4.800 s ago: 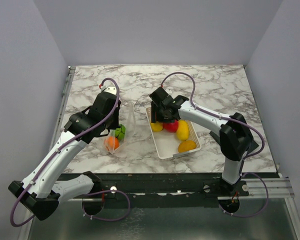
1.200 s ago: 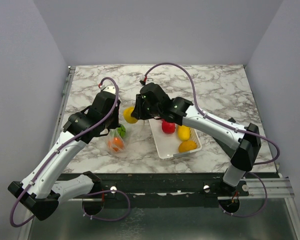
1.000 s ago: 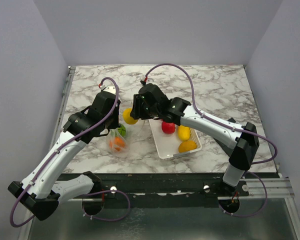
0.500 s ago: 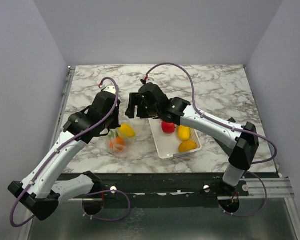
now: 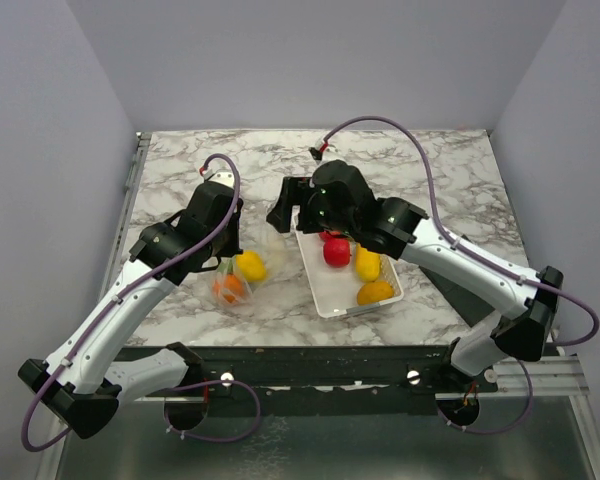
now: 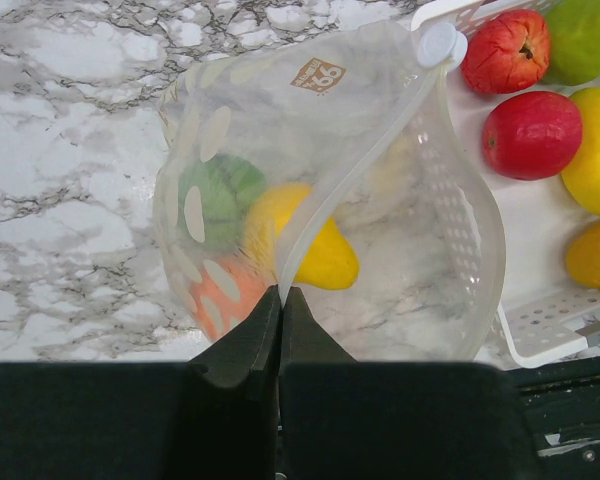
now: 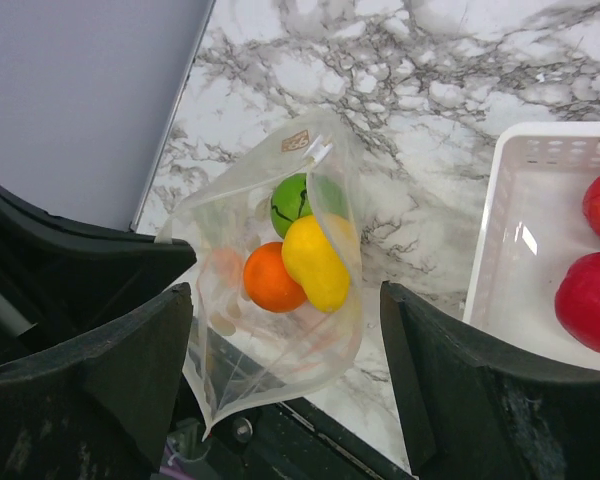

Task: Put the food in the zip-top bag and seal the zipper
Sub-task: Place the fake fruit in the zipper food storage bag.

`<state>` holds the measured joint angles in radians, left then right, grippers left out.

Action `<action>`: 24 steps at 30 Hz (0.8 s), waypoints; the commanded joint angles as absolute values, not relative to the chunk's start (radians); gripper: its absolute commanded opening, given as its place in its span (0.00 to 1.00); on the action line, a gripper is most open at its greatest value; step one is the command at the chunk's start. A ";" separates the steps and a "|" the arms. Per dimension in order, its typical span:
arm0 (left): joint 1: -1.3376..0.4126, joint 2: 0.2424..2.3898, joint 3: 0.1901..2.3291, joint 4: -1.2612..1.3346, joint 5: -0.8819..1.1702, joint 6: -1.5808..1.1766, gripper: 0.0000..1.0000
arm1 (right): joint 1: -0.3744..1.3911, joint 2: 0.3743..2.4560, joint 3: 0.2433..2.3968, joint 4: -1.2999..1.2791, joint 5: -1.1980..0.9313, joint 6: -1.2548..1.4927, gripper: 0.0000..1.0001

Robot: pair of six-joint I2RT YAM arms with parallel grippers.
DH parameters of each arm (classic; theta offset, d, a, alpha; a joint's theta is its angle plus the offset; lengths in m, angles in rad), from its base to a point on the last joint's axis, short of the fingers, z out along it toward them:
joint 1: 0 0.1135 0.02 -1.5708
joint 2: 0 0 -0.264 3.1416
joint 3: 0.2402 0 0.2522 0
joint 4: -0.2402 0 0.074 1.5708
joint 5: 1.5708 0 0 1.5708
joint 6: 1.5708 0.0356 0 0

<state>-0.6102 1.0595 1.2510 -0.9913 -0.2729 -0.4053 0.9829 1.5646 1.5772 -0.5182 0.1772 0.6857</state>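
The zip-top bag (image 5: 245, 272) hangs open-mouthed beside the white basket. My left gripper (image 6: 280, 292) is shut on its zipper (image 6: 360, 160), pinching the white strip at the near end. Inside the bag lie three pieces of food: a yellow fruit (image 7: 315, 262), an orange one (image 7: 270, 278) and a green one (image 7: 292, 200). My right gripper (image 7: 285, 292) is open and holds nothing; it hovers above the bag's right side, at the basket's far left corner (image 5: 285, 212). More food sits in the basket: red (image 5: 337, 252), yellow (image 5: 367, 264) and orange (image 5: 375, 292) fruits.
The white slotted basket (image 5: 322, 292) stands right of the bag on the marble table (image 5: 430, 180). In the left wrist view it also holds a light green fruit (image 6: 585, 35). The table's near edge and a black rail run just below the bag.
My right gripper opened and let go of the yellow fruit, which dropped into the bag. The right arm then drew back to the right, toward the basket. The left gripper kept its hold.
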 commanded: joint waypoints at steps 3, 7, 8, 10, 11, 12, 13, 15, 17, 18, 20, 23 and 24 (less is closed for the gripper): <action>-0.612 1.063 1.257 -0.981 -0.260 -0.405 0.00 | 0.974 1.464 1.534 -0.592 0.278 0.641 0.81; -0.612 1.062 1.258 -0.979 -0.259 -0.405 0.00 | 0.963 1.448 1.539 -0.668 0.336 0.628 0.81; -0.611 1.060 1.258 -0.979 -0.259 -0.405 0.00 | 0.961 1.446 1.539 -0.688 0.357 0.629 0.81; -0.612 1.059 1.257 -0.981 -0.261 -0.405 0.00 | 0.955 1.440 1.530 -0.720 0.395 0.630 0.81; -0.611 1.057 1.256 -0.980 -0.261 -0.405 0.00 | 0.951 1.436 1.519 -0.733 0.409 0.632 0.81; -0.612 1.055 1.255 -0.980 -0.261 -0.405 0.00 | 0.948 1.431 1.506 -0.744 0.421 0.634 0.83; -0.612 1.055 1.255 -0.981 -0.260 -0.406 0.00 | 0.945 1.426 1.493 -0.754 0.434 0.637 0.83; -0.611 1.054 1.253 -0.982 -0.258 -0.406 0.00 | 0.939 1.417 1.462 -0.764 0.452 0.643 0.84; -0.612 1.051 1.253 -0.981 -0.258 -0.405 0.00 | 0.936 1.412 1.430 -0.773 0.474 0.649 0.84; -0.612 1.049 1.253 -0.981 -0.258 -0.405 0.00 | 0.934 1.412 1.417 -0.780 0.494 0.656 0.84; -0.612 1.048 1.252 -0.982 -0.258 -0.406 0.00 | 0.927 1.417 1.394 -0.797 0.509 0.669 0.87; -0.612 1.048 1.250 -0.981 -0.256 -0.408 0.00 | 0.914 1.423 1.359 -0.797 0.509 0.681 0.91; -0.612 1.049 1.250 -0.981 -0.255 -0.407 0.00 | 0.908 1.425 1.347 -0.792 0.507 0.683 0.92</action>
